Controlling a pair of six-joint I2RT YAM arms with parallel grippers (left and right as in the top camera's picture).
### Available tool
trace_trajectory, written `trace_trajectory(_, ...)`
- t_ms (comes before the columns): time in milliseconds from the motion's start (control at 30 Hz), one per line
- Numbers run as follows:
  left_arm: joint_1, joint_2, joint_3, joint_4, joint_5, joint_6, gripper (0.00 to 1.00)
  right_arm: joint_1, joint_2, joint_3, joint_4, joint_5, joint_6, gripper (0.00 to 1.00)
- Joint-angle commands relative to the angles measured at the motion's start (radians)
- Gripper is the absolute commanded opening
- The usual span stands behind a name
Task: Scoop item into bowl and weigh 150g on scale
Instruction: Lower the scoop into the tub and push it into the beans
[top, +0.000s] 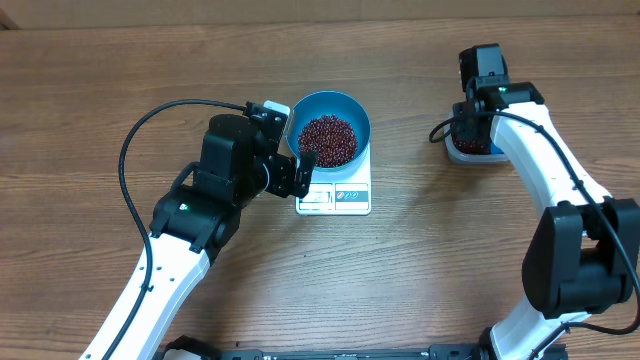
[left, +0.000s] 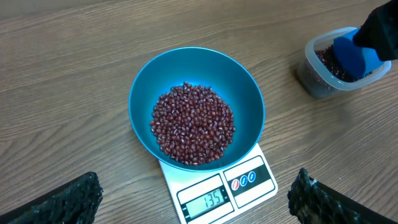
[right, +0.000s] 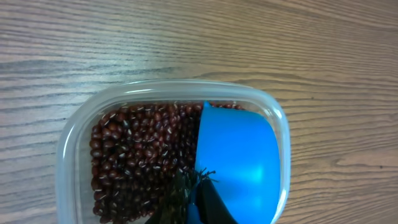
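Loose, light beans (left: 193, 124) that roll and spill lie in the bowl (left: 252, 99) on the scale (left: 252, 180) mid-frame, best lifted by the scoop (right: 239, 155) the right hand (right: 196, 202) clenches in the tub (right: 68, 134); the left hand (top: 303, 172) is released.

Left arm ran in from 7 o'clock toward centre, left gripper (top: 303, 172) wide open, facing 3 o'clock. Right arm stretched from 5 up to 2 o'clock, right gripper (right: 189, 202) pointed down, clamped on blue scoop (right: 239, 155).
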Motion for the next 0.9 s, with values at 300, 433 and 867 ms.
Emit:
trace_trajectory(300, -0.001, 0.003, 0.024, 0.004, 0.008, 0.030, 0.99, -0.004, 0.016, -0.032, -0.014, -0.264, 0.003, 0.04)
trace_trajectory(433, -0.001, 0.003, 0.024, 0.003, 0.008, 0.030, 0.99, -0.004, 0.016, -0.031, -0.024, -0.294, 0.007, 0.04)
trace_trajectory(867, -0.001, 0.003, 0.024, 0.004, 0.008, 0.031, 0.99, -0.121, 0.014, 0.074, -0.059, -0.471, 0.148, 0.04)
